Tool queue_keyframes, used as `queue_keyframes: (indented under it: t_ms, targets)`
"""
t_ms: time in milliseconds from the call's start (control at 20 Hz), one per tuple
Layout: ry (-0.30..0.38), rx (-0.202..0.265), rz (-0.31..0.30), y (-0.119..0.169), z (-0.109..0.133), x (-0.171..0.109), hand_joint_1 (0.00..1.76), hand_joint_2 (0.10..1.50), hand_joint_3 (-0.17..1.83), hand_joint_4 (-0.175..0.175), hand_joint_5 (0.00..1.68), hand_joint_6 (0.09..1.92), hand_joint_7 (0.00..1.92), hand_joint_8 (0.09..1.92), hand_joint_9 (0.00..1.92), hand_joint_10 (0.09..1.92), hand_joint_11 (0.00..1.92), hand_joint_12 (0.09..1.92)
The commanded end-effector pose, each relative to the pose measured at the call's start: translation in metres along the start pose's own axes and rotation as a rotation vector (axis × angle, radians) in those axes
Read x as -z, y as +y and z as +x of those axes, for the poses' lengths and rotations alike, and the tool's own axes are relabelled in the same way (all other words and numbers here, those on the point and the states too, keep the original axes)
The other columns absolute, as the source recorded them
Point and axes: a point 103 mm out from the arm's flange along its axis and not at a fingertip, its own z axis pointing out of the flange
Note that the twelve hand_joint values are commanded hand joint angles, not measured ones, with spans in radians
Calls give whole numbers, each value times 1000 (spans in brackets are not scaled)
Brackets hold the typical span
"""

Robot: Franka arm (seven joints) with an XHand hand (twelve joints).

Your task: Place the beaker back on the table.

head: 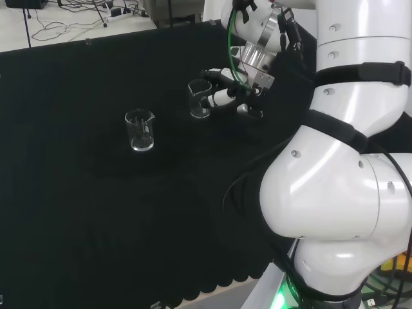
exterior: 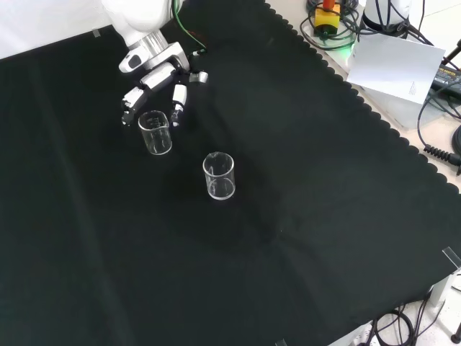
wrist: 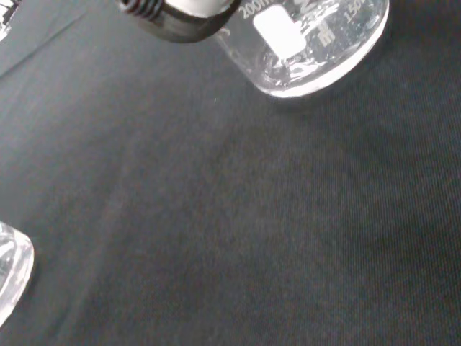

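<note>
Head view, left to right. Second beaker [head: 140, 131]: upright on black cloth [head: 77, 193], well apart. Beaker [head: 199, 98]: upright, base seemingly on cloth. Hand [head: 226, 95]: fingers spread beside it, apparently releasing. Step: release. Next: straight withdrawal without tipping.

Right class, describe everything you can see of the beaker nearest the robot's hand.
The beaker is a small clear glass cylinder with a pouring lip and a white label patch with printed marks, seen in the wrist view. It looks empty and stands upright on the black cloth. The hand sits just behind it with fingers curved either side of it; contact cannot be told. A second beaker stands apart from it.
</note>
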Motion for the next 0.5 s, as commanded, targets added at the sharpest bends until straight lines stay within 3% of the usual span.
queue_keyframes:
  t_ms: [50,250,300,350,500]
  targets:
    - [17,21,-56,-5,-1,11,864,895,-175,-84,224,87,0,694,137,780,0,1350]
    - [11,45,-84,-12,6,26,855,885,-175,-85,213,87,0,685,130,781,0,1348]
    - [-10,35,-85,-3,26,15,853,883,-175,-85,212,87,0,684,129,781,0,1347]
    - [-11,36,-95,-4,30,18,852,882,-175,-86,211,87,0,683,128,782,0,1347]
    - [-22,39,-114,-23,25,44,849,880,-175,-86,211,87,0,681,129,784,0,1345]
